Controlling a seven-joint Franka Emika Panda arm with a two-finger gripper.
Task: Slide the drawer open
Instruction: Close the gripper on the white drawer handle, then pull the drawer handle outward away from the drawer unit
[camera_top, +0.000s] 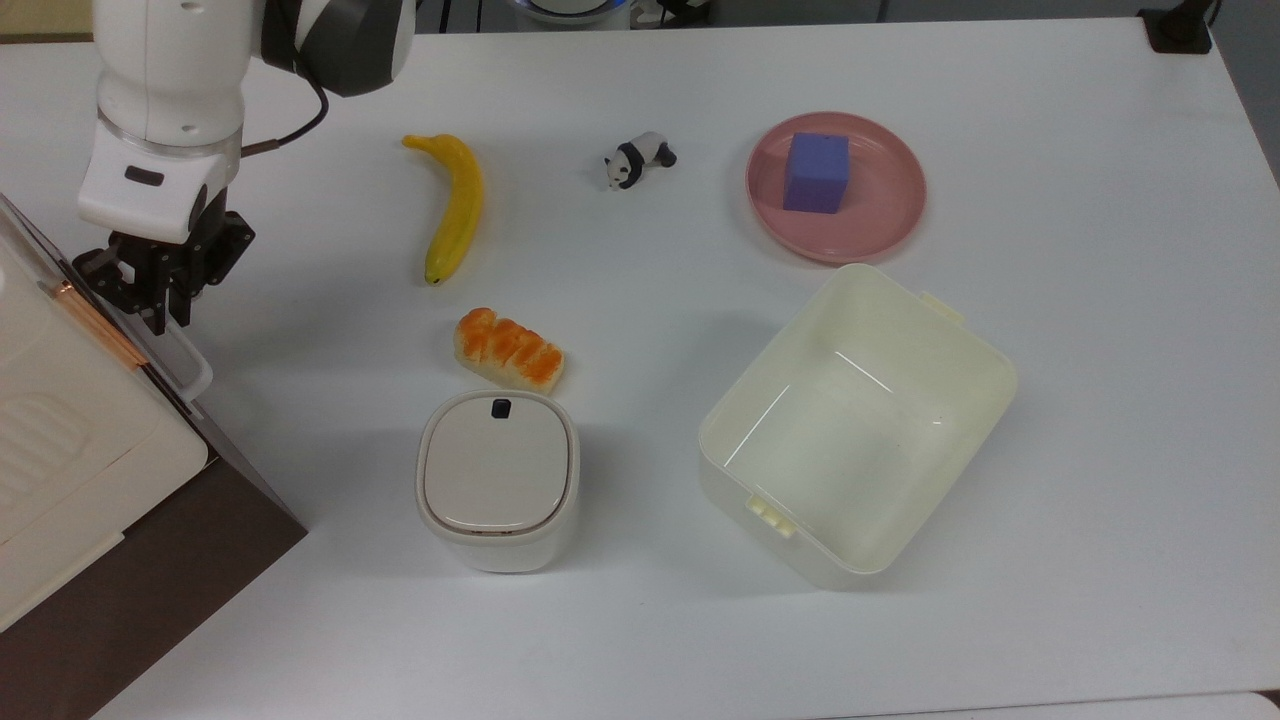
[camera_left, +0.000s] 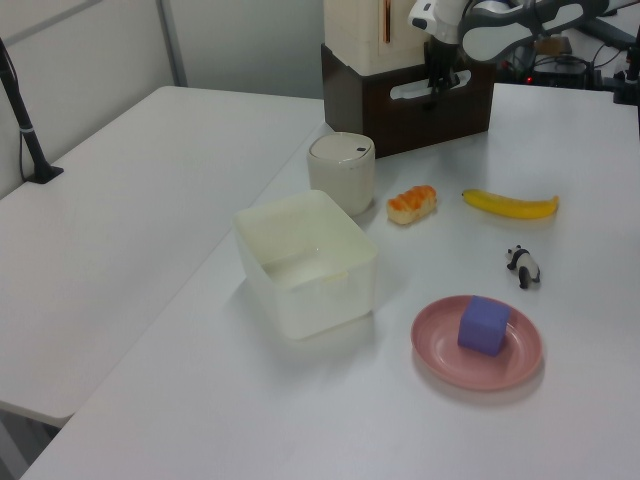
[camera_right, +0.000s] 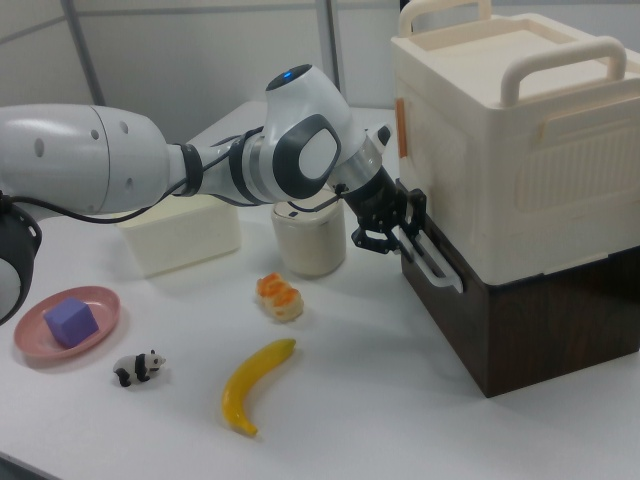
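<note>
The drawer has a dark brown front with a white bar handle and sits flush in its brown cabinet under a large cream case. It lies at the top view's left edge and at the back of the left view. My gripper stands over the far end of the handle with its black fingers drawn together around the bar, and it also shows in the left view.
A white lidded bin and a bread piece lie close to the drawer's front. Further off are a banana, a toy panda, a cream tub and a pink plate holding a purple cube.
</note>
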